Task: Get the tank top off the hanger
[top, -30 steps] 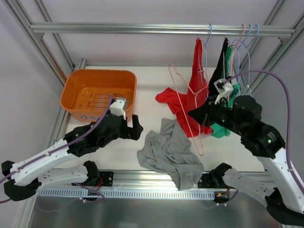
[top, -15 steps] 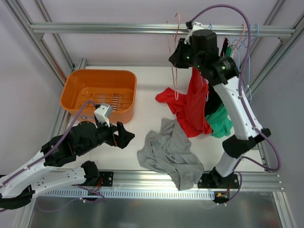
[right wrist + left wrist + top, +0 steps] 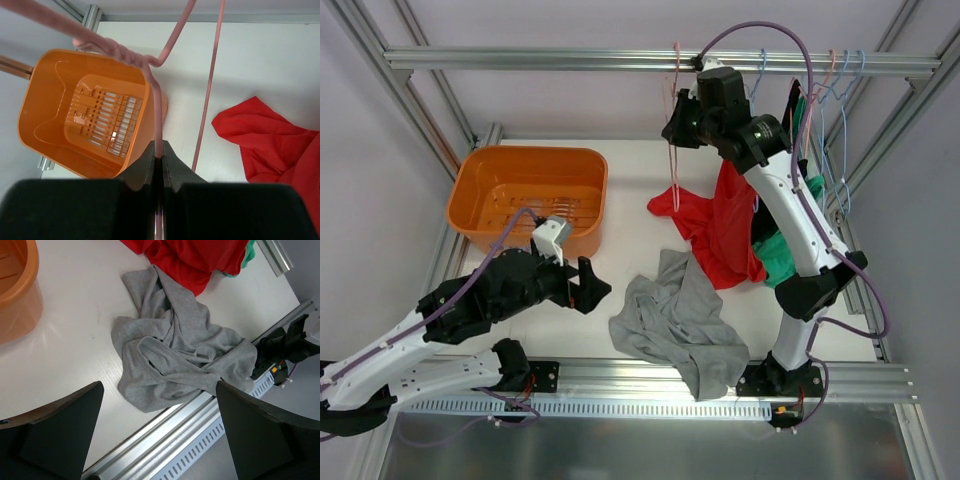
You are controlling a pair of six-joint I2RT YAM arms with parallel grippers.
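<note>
Right gripper (image 3: pixel 157 150): closed on the wire of the pink hanger (image 3: pixel 209 75), high beside the top rail (image 3: pixel 570 58)
Red tank top (image 3: pixel 720 235): beneath this gripper, slumped onto the surface; still on a blue hanger
Left gripper (image 3: pixel 590 284): wide open, empty; grey garment (image 3: pixel 170 355) below it
Progress: removal looks done; only parking the hanger seems left

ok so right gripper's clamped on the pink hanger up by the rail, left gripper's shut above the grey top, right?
No: the left gripper is open, jaws wide apart above the grey top; the left wrist view shows it. The right gripper is clamped on the pink hanger up by the rail.
</note>
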